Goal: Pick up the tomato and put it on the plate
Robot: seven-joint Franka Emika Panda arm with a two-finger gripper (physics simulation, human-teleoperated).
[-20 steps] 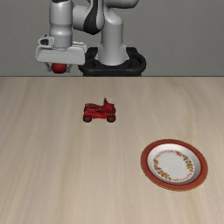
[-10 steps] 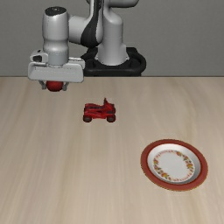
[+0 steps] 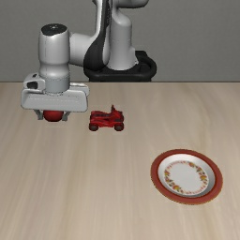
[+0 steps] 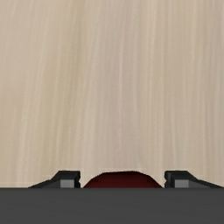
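A red tomato hangs above the wooden table at the exterior view's left, held between the fingers of my gripper, which is shut on it. In the wrist view the tomato shows as a dark red dome between my two fingertips, with bare wood beyond it. The plate, white with a red rim and a flowered band, lies flat on the table at the exterior view's lower right, far from my gripper.
A small red toy vehicle stands on the table just to the right of my gripper in the exterior view, between the tomato and the plate. The light wooden table stretches wide around them.
My arm has carried the tomato forward and downward from near the robot's base, out over the table, and now hangs it beside the toy vehicle.
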